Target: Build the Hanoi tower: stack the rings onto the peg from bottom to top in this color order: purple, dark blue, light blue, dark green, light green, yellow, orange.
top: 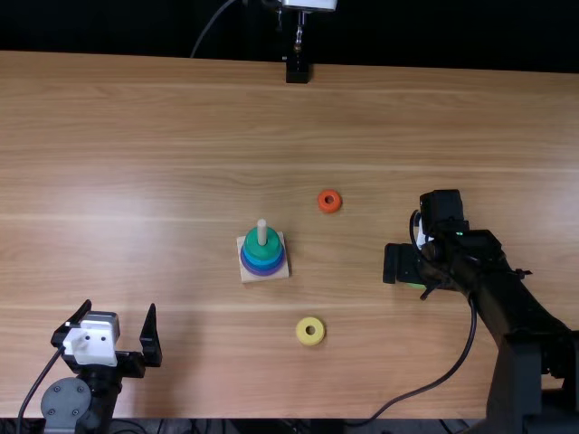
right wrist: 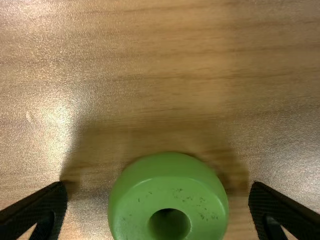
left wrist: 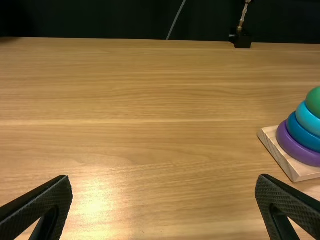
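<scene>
You are straddling the light green ring (right wrist: 167, 187) with the right gripper (right wrist: 157, 186), the nearer: jaws parted, gap each side. It is lying on the counter (top: 181, 163), right of the peg (top: 262, 232). Your left gripper (left wrist: 165, 179) is sitting well apart, jaws spread.

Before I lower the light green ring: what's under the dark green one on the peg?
Under the dark green ring: light blue ring, dark blue ring, then purple ring on the wooden base. The peg inside the rings sticks out at the top.
</scene>
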